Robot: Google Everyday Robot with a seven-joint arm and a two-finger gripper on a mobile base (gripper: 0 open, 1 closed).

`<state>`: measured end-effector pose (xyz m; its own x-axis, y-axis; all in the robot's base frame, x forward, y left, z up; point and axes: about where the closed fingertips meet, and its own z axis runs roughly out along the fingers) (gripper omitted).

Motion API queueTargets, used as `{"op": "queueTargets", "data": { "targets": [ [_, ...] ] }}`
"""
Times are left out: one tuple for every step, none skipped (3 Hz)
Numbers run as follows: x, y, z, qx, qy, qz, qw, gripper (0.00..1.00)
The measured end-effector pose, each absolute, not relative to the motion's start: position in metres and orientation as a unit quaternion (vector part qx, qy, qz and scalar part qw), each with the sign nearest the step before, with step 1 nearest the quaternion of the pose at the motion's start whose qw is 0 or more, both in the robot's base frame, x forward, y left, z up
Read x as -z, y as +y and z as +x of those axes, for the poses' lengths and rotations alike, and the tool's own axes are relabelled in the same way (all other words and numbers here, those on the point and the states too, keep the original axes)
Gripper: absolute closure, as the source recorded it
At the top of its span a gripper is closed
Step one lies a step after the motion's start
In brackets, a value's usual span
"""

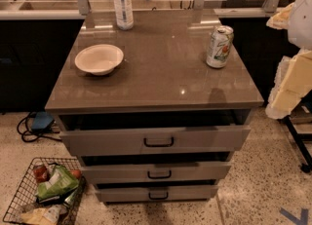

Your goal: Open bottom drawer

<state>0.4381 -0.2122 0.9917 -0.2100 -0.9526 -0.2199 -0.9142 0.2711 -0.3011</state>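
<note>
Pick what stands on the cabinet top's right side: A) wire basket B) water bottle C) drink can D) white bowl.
C: the drink can stands upright near the right edge of the cabinet top; the hand is off to the right, beyond that edge.

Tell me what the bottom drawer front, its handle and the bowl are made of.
Bottom drawer: likely painted metal or laminate, flat matte grey. Handle: probably black metal, thin bar. Bowl: cream, possibly plastic or paper, dull surface. Gripper sits at the right edge, away from the drawers.
</note>
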Motion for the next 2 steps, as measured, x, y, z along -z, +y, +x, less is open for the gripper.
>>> {"op": "queueTargets", "data": {
  "targets": [
    [-0.992,-0.212,0.438,0.053,0.776,-0.601,0.183,0.00],
    [-0.982,-0.211,0.436,0.070,0.779,-0.594,0.190,0.00]
  ]
}}
